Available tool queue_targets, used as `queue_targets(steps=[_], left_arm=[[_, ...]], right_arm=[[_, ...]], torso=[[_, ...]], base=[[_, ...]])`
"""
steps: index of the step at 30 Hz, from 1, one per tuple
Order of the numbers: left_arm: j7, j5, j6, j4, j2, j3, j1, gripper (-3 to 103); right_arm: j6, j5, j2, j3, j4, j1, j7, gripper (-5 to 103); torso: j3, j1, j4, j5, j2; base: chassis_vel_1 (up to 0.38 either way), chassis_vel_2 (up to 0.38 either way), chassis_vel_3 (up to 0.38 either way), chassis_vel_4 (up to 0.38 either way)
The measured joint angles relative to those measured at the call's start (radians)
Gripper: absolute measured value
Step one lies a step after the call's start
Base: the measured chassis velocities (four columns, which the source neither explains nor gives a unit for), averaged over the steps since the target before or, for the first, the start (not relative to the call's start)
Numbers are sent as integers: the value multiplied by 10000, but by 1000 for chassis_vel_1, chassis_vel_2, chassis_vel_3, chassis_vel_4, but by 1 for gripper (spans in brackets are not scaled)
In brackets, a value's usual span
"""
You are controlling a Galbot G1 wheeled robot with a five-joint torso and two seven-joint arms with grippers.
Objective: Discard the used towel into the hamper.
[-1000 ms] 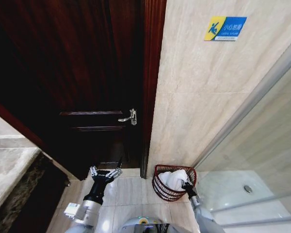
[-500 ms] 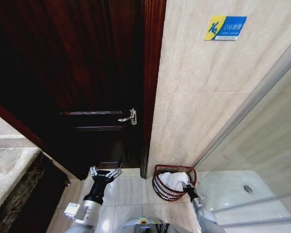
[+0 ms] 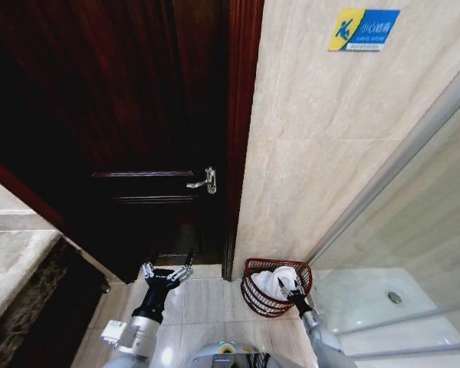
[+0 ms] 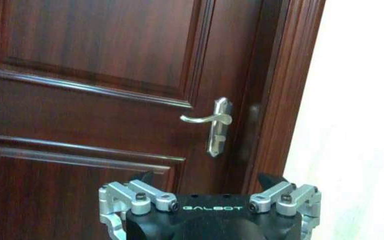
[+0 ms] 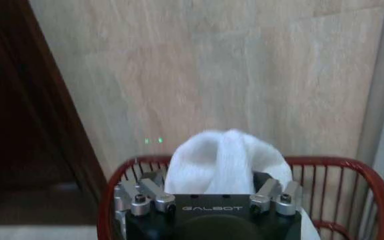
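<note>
Two grippers are in view, low in the head view. The right gripper (image 3: 290, 287), lower right of centre, has its fingers spread apart with nothing clamped between them; in the right wrist view the same gripper (image 5: 207, 192) shows its finger mounts set wide either side of the white towel (image 5: 224, 160), which rises between them, though whether the fingertips touch the cloth cannot be told. The towel (image 3: 276, 282) lies bunched inside the hamper (image 3: 254, 295), its top standing a little above the rim. The hamper, a dark red openwork basket of thin ribs with a thicker rim (image 5: 352, 167), stands upright on the pale tiled floor (image 3: 203, 303), near the foot of the beige marble wall (image 3: 322, 153) and beside the glass shower partition (image 3: 414, 230) at the right of the frame. The left gripper (image 3: 166, 273), lower left of centre, is held with its fingers open and empty, hovering above the floor in front of the dark wooden door (image 3: 138, 115), well apart from the hamper. In the left wrist view that gripper (image 4: 209, 200) faces the door panel, the silver lever handle (image 4: 213, 122) sitting above it near frame centre. A blue and yellow sign (image 3: 363, 29) is fixed on the wall at upper right.
</note>
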Motion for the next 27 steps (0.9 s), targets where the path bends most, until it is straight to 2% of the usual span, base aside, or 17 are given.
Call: queue_targets(steps=[2,3,4,9,12,18,19,25,27], left_arm=[[0,0,0,0,0,0,0,100],[0,0,0,0,0,0,0,100],[0,0,0,0,2,0,0,100],[0,0,0,1,0,0,0,100],[0,0,0,0,0,0,0,100],[0,0,0,0,0,0,0,100],[0,0,0,0,0,0,0,100],[0,0,0,0,0,0,0,100],[0,0,0,0,0,0,0,100]], right_arm=[[-163,-243,-29,71,253,-259,160,85],[-362,-443,-60,98,544,-513,337,95],[-501,-549,-86,116,792,-714,431,100],[-415,-637,-110,234,1516,-1240,488,100],[160,-548,-48,399,1932,-1435,415,100],[639,-107,241,436,2758,-1761,617,100],[678,42,367,426,3103,-1891,735,100],[761,372,738,281,4854,-2646,1527,100],[1031,470,891,202,5799,-3013,1945,100]], torso=[[-44,-37,0,0,-82],[-90,-77,-2,-1,-167],[-128,-110,-5,1,-239],[-259,-231,-3,0,-486],[-384,-335,-1,-1,-718],[-465,-400,0,-2,-861],[-470,-404,-1,6,-871],[-469,-404,-1,0,-868],[-464,-399,-1,-1,-856]], base=[[0,0,0,0],[0,0,0,0],[0,0,0,0],[0,0,0,0],[0,0,0,0],[0,0,0,0],[0,0,0,0],[0,0,0,0],[0,0,0,0]])
